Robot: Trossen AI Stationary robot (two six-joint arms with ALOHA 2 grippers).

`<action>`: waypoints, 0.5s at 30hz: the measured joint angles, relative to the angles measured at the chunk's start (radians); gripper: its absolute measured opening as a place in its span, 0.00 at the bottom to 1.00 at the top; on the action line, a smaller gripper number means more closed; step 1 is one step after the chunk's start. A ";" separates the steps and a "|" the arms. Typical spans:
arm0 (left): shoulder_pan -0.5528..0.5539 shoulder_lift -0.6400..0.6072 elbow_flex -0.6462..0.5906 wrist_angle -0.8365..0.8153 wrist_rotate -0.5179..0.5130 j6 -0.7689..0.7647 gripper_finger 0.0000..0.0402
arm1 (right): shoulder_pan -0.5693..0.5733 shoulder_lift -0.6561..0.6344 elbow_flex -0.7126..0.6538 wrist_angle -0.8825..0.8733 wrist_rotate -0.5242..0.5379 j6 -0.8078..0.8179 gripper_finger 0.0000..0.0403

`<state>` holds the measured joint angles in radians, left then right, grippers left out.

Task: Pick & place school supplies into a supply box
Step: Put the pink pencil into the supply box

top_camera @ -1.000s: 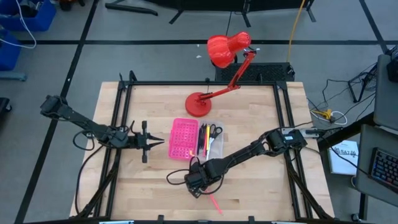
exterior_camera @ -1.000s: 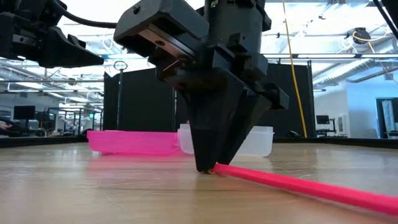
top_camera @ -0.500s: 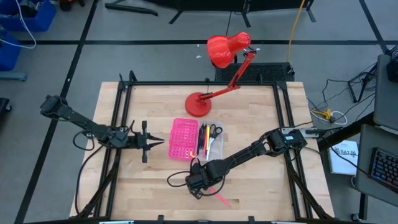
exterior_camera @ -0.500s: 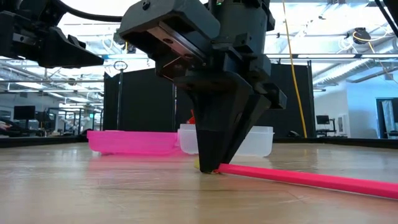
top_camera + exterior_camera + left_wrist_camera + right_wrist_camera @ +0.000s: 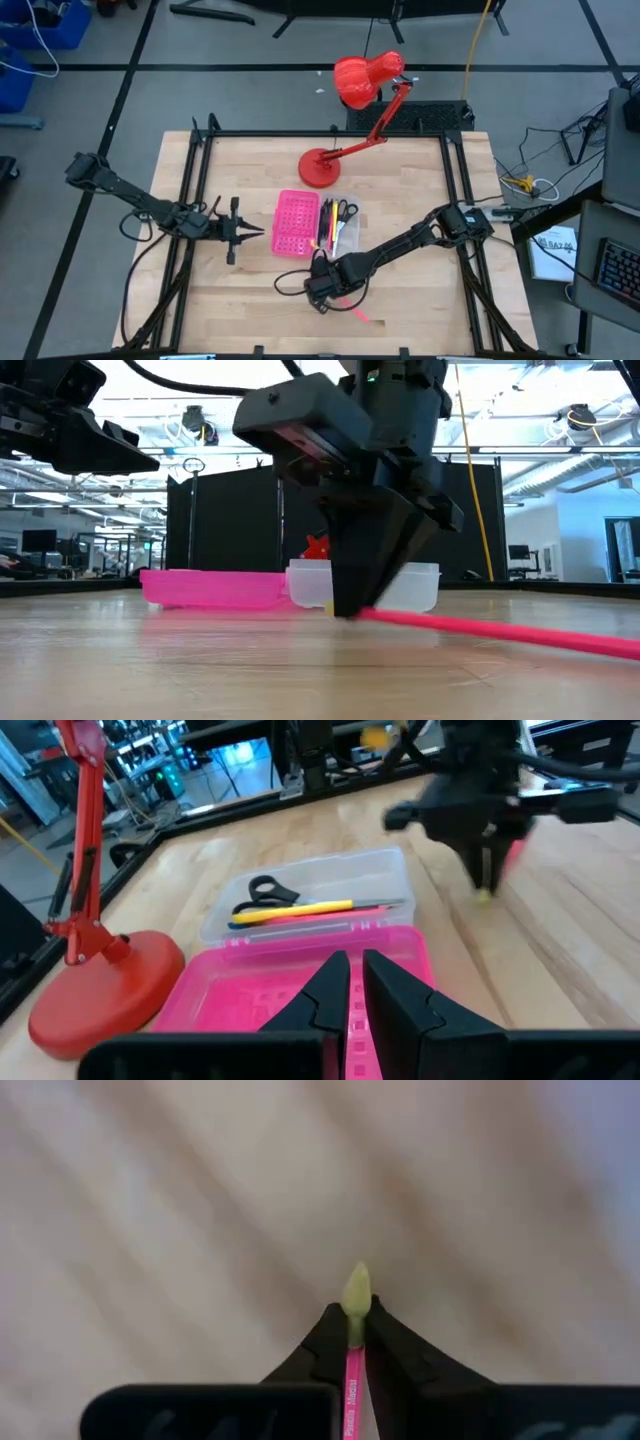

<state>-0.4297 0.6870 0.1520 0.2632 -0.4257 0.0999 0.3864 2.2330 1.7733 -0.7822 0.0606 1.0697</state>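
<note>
Supply box (image 5: 316, 224) lies open mid-table, its pink dotted half (image 5: 296, 223) toward your left arm and its clear half (image 5: 318, 903) holding scissors (image 5: 270, 890), a yellow pencil (image 5: 297, 907) and dark pens. Behind it stands a red desk lamp (image 5: 345, 125). Your right gripper (image 5: 322, 296), near the front edge, is clamped on a pink pencil (image 5: 490, 631) whose far end rests on the wood. Your left gripper (image 5: 248, 230) waits beside the pink half, fingers (image 5: 325, 995) nearly together, holding nothing.
</note>
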 joint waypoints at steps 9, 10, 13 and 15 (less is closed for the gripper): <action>0.000 0.000 0.000 -0.018 0.002 -0.037 0.10 | 0.001 -0.013 0.001 0.060 -0.071 0.018 0.02; 0.000 0.000 0.000 -0.025 0.003 -0.040 0.10 | 0.002 -0.019 0.001 0.071 -0.084 0.024 0.02; 0.000 0.000 0.000 -0.044 0.002 -0.053 0.10 | 0.006 -0.041 0.002 0.075 -0.110 0.059 0.02; 0.000 0.000 0.000 -0.056 0.002 -0.058 0.10 | 0.010 -0.065 0.002 0.050 -0.118 0.078 0.02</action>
<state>-0.4297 0.6872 0.1520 0.2076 -0.4232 0.0422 0.3961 2.1684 1.7756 -0.7324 -0.0579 1.1475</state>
